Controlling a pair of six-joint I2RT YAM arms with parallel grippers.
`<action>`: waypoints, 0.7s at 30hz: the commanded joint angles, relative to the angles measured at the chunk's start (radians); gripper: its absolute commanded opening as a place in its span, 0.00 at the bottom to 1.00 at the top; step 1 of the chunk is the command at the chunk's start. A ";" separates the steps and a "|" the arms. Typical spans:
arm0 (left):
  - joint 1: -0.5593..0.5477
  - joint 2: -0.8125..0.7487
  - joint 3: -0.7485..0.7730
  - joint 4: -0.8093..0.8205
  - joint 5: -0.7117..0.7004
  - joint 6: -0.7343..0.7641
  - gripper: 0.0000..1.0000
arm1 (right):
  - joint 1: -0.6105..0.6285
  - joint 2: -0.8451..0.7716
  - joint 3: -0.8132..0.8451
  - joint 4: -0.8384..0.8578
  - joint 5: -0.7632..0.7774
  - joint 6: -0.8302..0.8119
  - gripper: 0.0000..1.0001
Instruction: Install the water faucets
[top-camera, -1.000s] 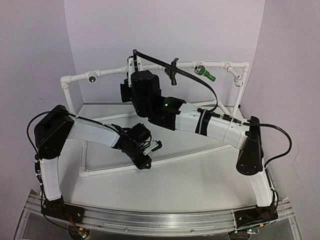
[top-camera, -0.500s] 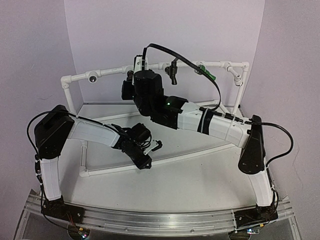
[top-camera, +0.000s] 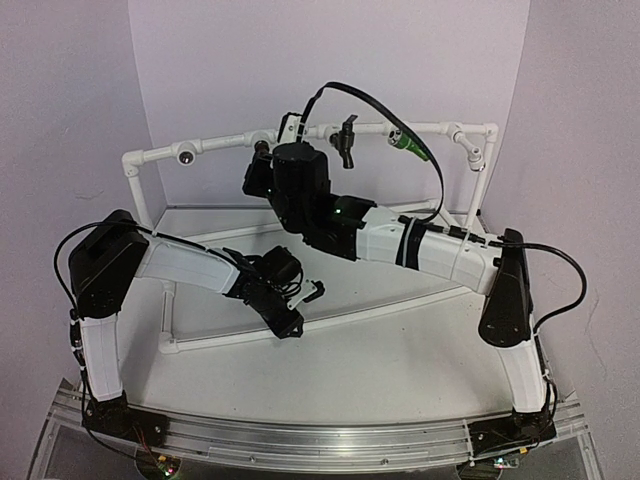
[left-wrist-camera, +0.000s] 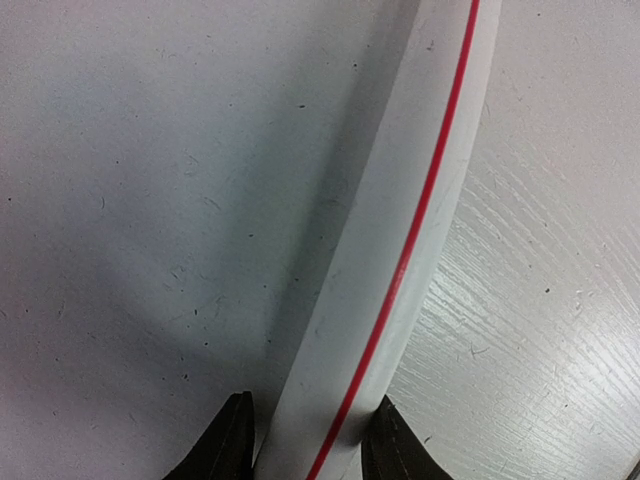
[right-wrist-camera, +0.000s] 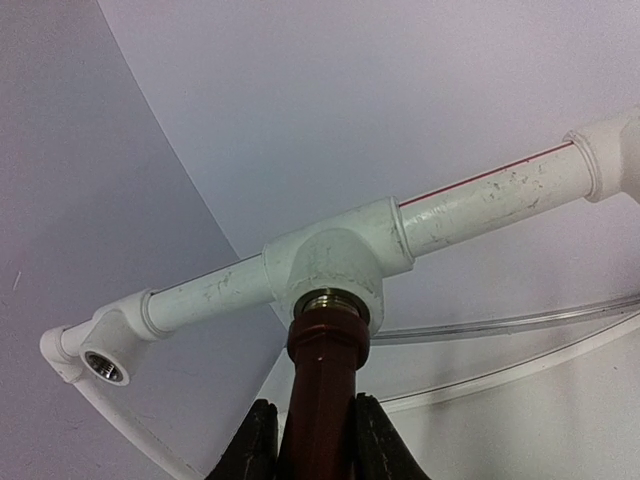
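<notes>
Shift: right arm (top-camera: 420, 245) is holding still.
Right fingers (right-wrist-camera: 258, 445): clenching reddish-brown faucet (right-wrist-camera: 322, 380) at tee socket (right-wrist-camera: 330, 255).
Left fingers (left-wrist-camera: 228, 448): gripping frame pipe (left-wrist-camera: 400, 250).

Arms (top-camera: 440, 255) white-shelled, black joints (top-camera: 105, 262) — black cables (top-camera: 380, 105).

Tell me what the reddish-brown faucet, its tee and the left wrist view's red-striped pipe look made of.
Reddish-brown faucet: probably plastic, smooth with dull sheen. Silvery ring at the joint: looks metal, shiny. Tee: white plastic, matte, scuffed. Red-striped pipe: same white plastic, faintly scratched.
</notes>
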 joint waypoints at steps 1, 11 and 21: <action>-0.011 0.135 -0.041 0.057 0.072 -0.150 0.00 | -0.087 -0.048 -0.014 0.209 -0.181 0.226 0.00; -0.012 0.139 -0.039 0.054 0.070 -0.149 0.00 | -0.103 -0.042 -0.066 0.315 -0.195 0.429 0.00; -0.012 0.135 -0.040 0.052 0.055 -0.148 0.00 | -0.115 0.011 -0.065 0.412 -0.194 0.657 0.00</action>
